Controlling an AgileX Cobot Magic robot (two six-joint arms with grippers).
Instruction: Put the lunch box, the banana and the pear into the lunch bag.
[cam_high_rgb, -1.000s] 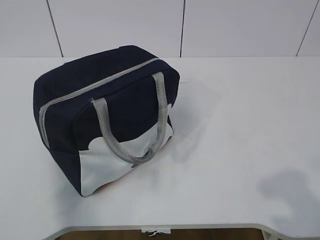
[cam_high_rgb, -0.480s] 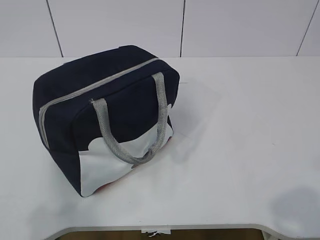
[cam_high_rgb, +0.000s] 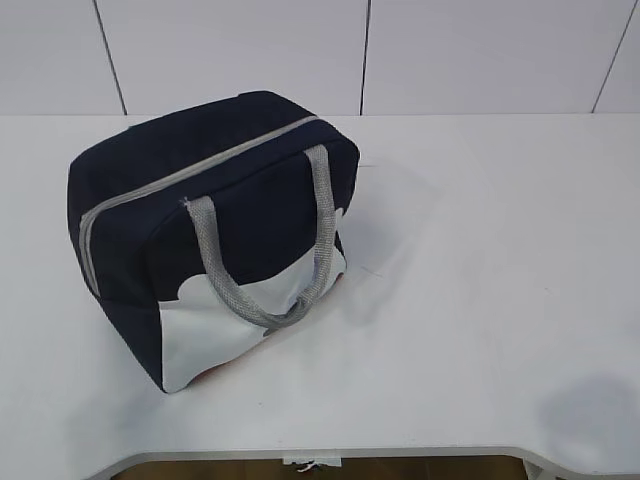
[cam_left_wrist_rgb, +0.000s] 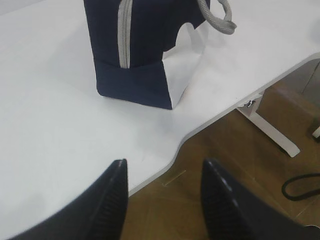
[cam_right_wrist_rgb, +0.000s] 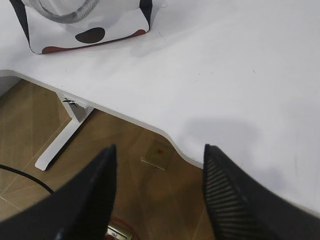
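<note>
The navy-blue lunch bag (cam_high_rgb: 215, 230) stands on the white table (cam_high_rgb: 470, 300) at the left, its grey zipper shut along the top and its grey handle hanging down the front. It also shows in the left wrist view (cam_left_wrist_rgb: 145, 50) and its lower edge in the right wrist view (cam_right_wrist_rgb: 85, 30). The lunch box, the banana and the pear are not in view. My left gripper (cam_left_wrist_rgb: 164, 172) is open and empty over the table's front edge. My right gripper (cam_right_wrist_rgb: 159, 160) is open and empty over the front edge at the right. Neither gripper shows in the exterior view.
The table's front edge has a curved cut-out, with wooden floor and a white table leg (cam_left_wrist_rgb: 270, 127) below it. A black cable (cam_left_wrist_rgb: 300, 187) lies on the floor. A white panelled wall stands behind the table.
The shadow at the table's right front corner has shrunk and drawn back toward the edge. The bag has not moved.
</note>
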